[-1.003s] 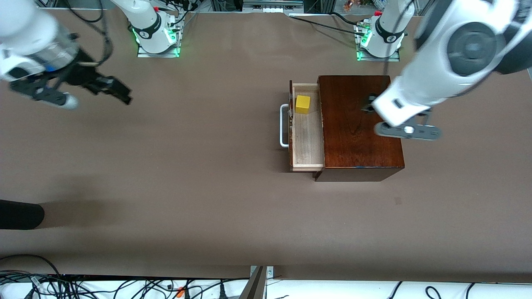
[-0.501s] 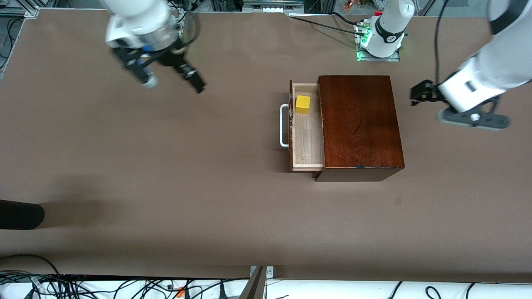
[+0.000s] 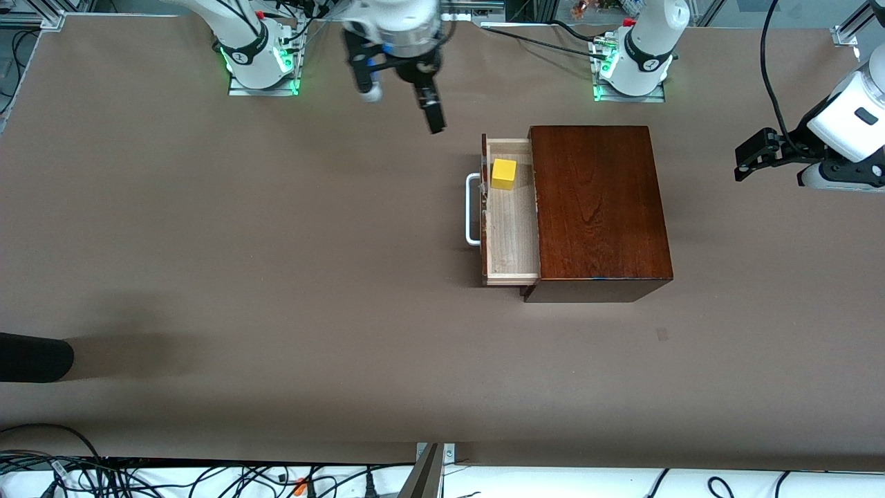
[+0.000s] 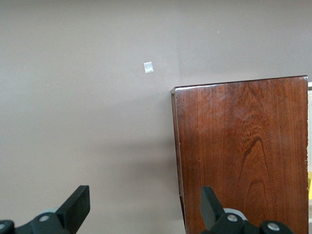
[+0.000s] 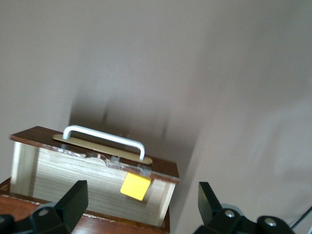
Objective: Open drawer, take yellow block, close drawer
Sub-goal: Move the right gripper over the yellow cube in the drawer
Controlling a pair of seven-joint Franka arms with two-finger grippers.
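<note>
Right gripper [image 3: 401,104] spread wide, over table near open drawer [image 3: 511,235] (block [image 3: 504,173] inside); left gripper [image 3: 750,155] wide, waiting past box [image 3: 598,207].

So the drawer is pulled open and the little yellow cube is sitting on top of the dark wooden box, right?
Not quite. The drawer is open, but the yellow block lies inside it, not on the box. The front view shows this; the right wrist view agrees.

A brown desk [image 3: 276,277] carries everything. A small pale square mark [image 3: 662,335] lies on it, nearer the front camera than the wooden box [image 3: 598,207]. A dark rounded object [image 3: 31,357] juts in at the desk's edge toward the right arm's end, and tangled cables [image 3: 138,477] run along the desk's near edge.
</note>
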